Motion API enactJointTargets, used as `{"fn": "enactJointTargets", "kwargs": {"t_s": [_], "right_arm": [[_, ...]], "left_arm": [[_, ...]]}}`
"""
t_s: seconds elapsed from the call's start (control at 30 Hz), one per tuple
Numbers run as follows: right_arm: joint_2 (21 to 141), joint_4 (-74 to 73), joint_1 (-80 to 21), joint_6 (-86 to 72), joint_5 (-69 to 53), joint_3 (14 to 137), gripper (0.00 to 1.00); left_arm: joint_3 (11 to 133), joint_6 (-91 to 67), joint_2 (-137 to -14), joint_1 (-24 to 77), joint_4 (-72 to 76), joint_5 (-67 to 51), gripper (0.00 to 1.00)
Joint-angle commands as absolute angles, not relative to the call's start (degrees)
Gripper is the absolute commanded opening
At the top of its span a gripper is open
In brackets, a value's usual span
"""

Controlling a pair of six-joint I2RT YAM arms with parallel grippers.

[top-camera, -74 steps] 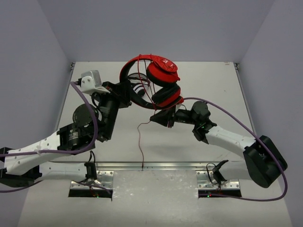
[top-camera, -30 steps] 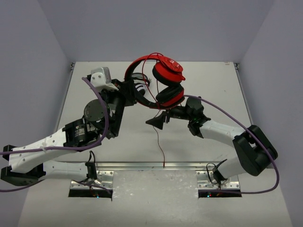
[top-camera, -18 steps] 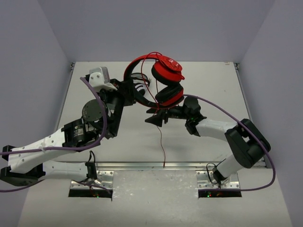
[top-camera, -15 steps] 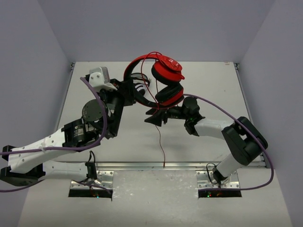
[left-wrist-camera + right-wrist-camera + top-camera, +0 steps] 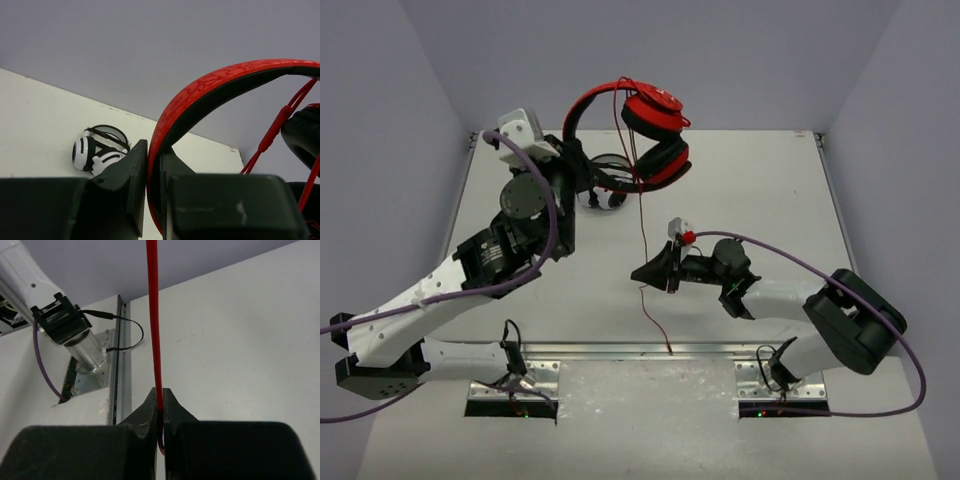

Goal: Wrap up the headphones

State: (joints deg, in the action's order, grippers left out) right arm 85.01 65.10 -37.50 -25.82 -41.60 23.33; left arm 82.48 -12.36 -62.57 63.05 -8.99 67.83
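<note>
We see the left arm [image 5: 470, 272] reaching up and forward, its left gripper [image 5: 578, 168] clamped on the headband [image 5: 210, 82] of the headphones [image 5: 650, 120], which hang above the far half of the table [image 5: 770, 180]. The right arm [image 5: 790, 298] lies low, pointing left, the right gripper [image 5: 645, 272] pinched shut on the dangling cable [image 5: 642, 225]. The left wrist view shows us black-and-white headphones [image 5: 97, 150] lying on the table beyond. The right wrist view shows the cable rising straight from the closed jaws.
</note>
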Motion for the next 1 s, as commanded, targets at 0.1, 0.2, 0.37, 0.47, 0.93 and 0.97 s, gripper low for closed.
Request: {"fn": "enactJointTargets", "kwargs": {"t_s": [0.1,0.2,0.37,0.47,0.93,0.97], "right_arm": [[75.34,58.28,-47.19,-20.58,-29.11,22.15,0.01],[72.17,51.78,-50.62,-17.94,-24.11,22.32,0.01],[64.87,36.15,-57.65,-10.92,-16.89,24.87,0.01],[60.57,25.51,-60.99,-6.96,-10.38,27.59,0.01],[61.87,-13.61,-64.42,13.42,5.35,52.02,0.01],[63.18,-14.93,-64.42,14.58,8.15,53.42,0.01]], "left_arm": [[92.02,-23.38,-69.42,52.92,-13.62,61.79,0.0],[95.18,-23.73,-73.03,50.11,-15.72,62.31,0.0],[96.42,-24.7,-78.12,42.91,-18.89,61.69,0.0],[92.75,-26.09,-79.45,37.21,-19.51,60.12,0.0],[54.85,-14.97,-71.37,42.34,2.02,55.54,0.0],[54.15,-14.59,-71.37,43.58,1.15,55.98,0.0]]}}
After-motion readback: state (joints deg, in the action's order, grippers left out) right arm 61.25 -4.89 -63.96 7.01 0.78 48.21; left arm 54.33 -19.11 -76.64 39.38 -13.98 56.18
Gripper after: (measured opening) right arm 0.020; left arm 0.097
